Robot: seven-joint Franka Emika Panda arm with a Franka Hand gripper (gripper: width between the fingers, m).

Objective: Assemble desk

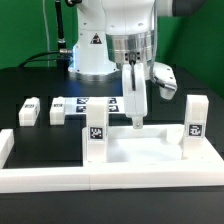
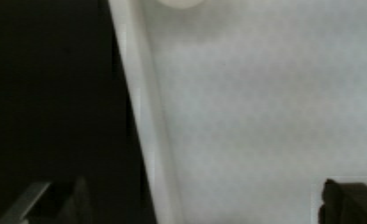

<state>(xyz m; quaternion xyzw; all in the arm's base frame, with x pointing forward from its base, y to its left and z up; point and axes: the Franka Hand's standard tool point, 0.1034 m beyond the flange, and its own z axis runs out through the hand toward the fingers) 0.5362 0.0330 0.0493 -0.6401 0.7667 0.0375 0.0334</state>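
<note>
While the gripper (image 1: 135, 122) hangs low with jaws spread wide and empty, the tabletop panel (image 1: 150, 152) lies directly beneath it, long axis across the exterior view. Upright legs (image 1: 96, 130) stand on the panel either side of the gripper (open room between), and two loose legs (image 1: 29, 110) lie farther toward the exterior view's left.

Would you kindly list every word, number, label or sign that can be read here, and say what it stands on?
No words, numbers or brand names are readable in either view.
Black triangle sign on the robot's base: symbol inside too small to read.
Square black-and-white tags on the legs and the marker board: patterns only, no letters.
Wrist view: blurred, no text.
</note>
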